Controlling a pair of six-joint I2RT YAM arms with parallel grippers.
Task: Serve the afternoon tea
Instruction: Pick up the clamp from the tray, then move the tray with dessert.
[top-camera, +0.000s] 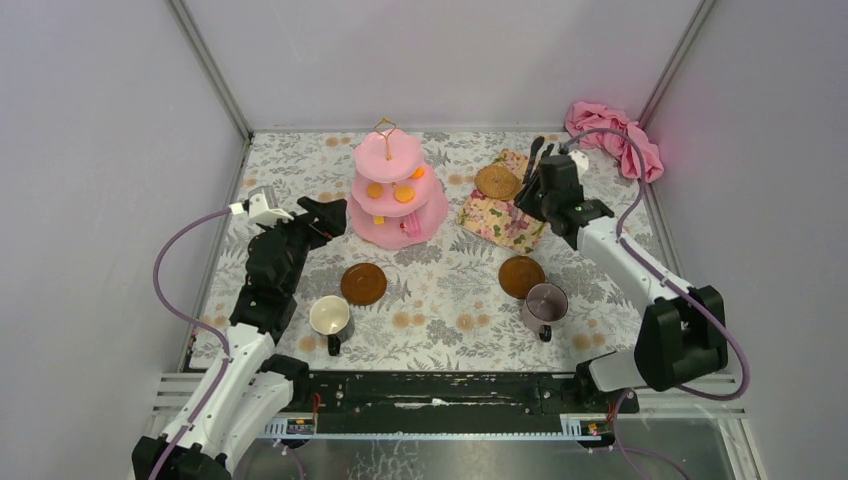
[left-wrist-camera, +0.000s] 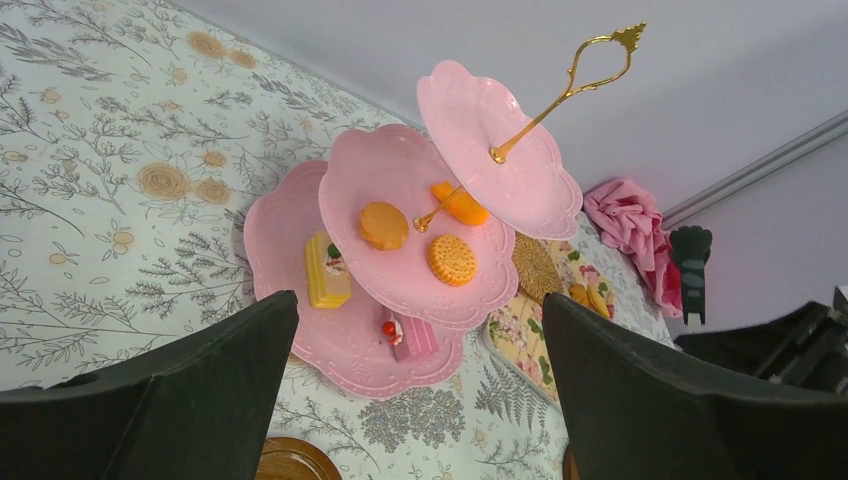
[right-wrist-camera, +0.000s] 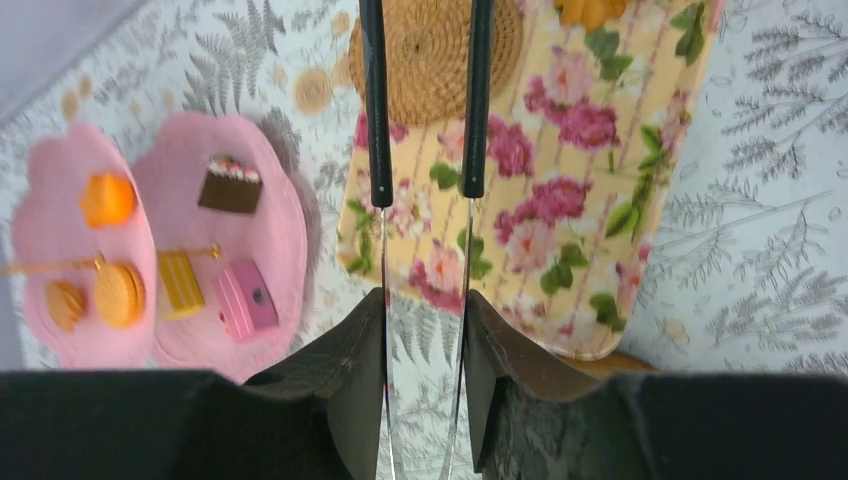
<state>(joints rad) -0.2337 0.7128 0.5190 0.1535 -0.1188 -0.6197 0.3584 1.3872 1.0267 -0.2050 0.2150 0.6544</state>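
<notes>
My left tool (top-camera: 328, 215) stands apart, empty; my right tool (right-wrist-camera: 425, 310) is clamped on the tongs (right-wrist-camera: 376, 120). I judge the biscuits (left-wrist-camera: 452, 259) on the cake stand (left-wrist-camera: 390, 170) light and brittle: pinch the rims gently.

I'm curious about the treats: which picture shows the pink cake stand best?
The left wrist view: the cake stand is close up, with all three tiers and the biscuits clear. The top view shows it whole but small; the right wrist view shows it blurred at the left.
</notes>
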